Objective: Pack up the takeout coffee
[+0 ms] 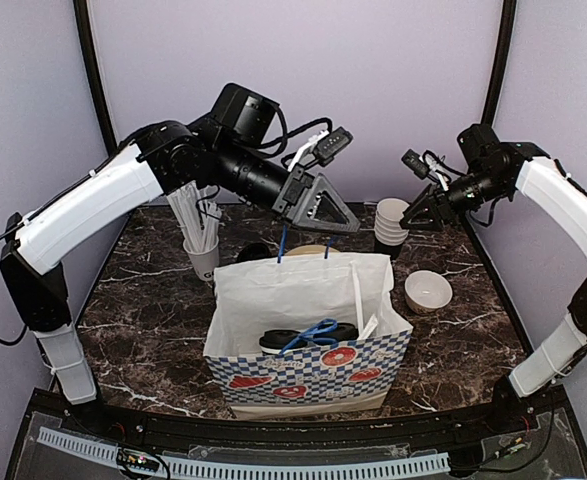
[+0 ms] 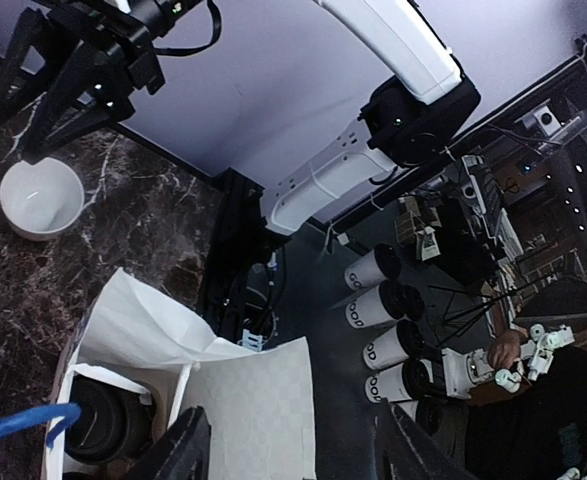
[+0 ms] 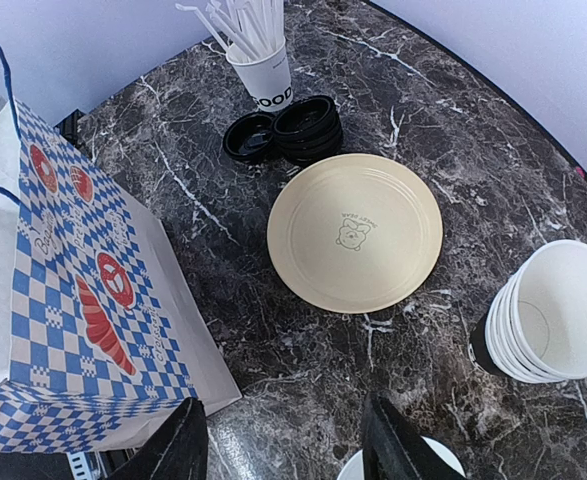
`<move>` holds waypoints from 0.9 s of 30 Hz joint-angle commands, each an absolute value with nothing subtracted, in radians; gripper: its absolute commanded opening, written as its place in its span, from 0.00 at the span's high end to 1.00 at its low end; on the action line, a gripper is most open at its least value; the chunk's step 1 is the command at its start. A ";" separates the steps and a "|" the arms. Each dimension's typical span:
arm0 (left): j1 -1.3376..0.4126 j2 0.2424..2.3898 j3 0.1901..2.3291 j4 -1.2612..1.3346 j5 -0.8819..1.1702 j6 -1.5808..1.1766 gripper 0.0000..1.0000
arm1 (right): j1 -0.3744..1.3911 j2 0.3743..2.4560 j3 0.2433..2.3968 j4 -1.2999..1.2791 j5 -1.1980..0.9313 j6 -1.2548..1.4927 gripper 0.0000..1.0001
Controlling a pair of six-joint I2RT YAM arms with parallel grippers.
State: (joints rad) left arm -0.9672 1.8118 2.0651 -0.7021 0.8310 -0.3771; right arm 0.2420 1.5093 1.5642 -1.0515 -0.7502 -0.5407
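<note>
1. Black-lidded coffee cups (image 1: 278, 340) sit inside your blue-checked paper bag (image 1: 313, 375) on the dark marbled table (image 1: 143, 300).
2. Your left gripper (image 1: 335, 215) hangs above the bag, jaws apart, holding nothing.
3. Your right gripper (image 1: 421, 215) hovers beside the stacked cups (image 1: 390, 225), jaws apart, holding nothing.

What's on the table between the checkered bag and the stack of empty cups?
A cream plate lies flat between bag and cup stack, seen in the right wrist view.
</note>
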 commanded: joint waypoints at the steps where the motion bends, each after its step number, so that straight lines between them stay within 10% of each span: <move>1: -0.963 1.749 2.141 -0.844 0.672 -0.232 0.39 | 0.238 1.490 1.567 -1.040 -0.749 -0.543 0.47; 12: -0.784 1.498 2.024 -0.865 0.125 -0.118 0.16 | 0.172 1.393 1.608 -0.959 -0.653 -0.451 0.37; 17: -0.706 1.324 1.774 -0.735 -0.296 -0.044 0.01 | 0.077 1.294 1.548 -0.742 -0.591 -0.281 0.02; 27: -0.502 1.201 1.419 -0.516 -0.483 -0.052 0.01 | 0.049 1.177 1.432 -0.468 -0.282 -0.002 0.01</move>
State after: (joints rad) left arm -0.5392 1.2453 1.5154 -0.6403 -0.3923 -0.0639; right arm 0.0509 1.1934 1.4696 -0.6048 -0.4160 -0.1219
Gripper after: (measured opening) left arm 0.988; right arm 0.985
